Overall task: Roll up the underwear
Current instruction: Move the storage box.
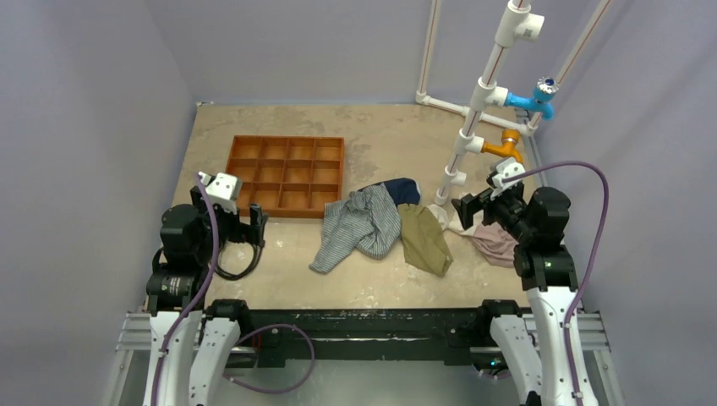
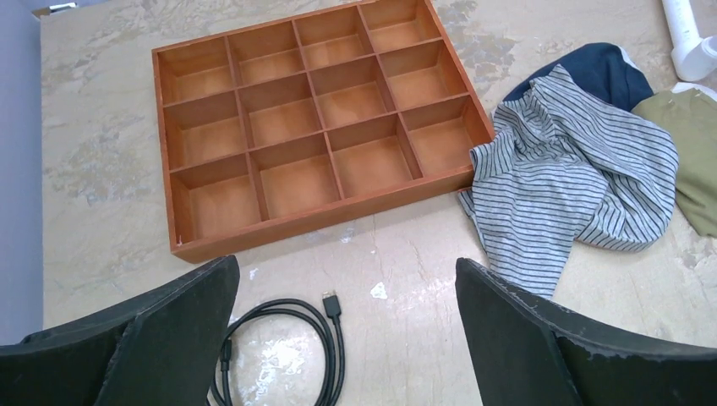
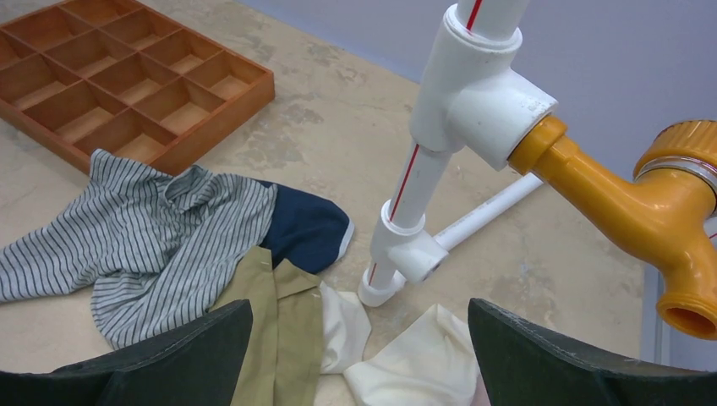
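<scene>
The underwear, a crumpled cloth with fine grey-and-white stripes, lies mid-table; it also shows in the left wrist view and the right wrist view. My left gripper hovers to its left, open, with only bare table and a cable between its fingers. My right gripper is on the far side of the clothes pile, to the right of the underwear. It stands open above a white cloth. Neither gripper touches the underwear.
A navy garment and an olive-tan garment lie against the underwear's right side. A compartmented wooden tray sits behind my left gripper, a coiled black cable below it. A white pipe frame with an orange tap stands at right, a pinkish cloth at its foot.
</scene>
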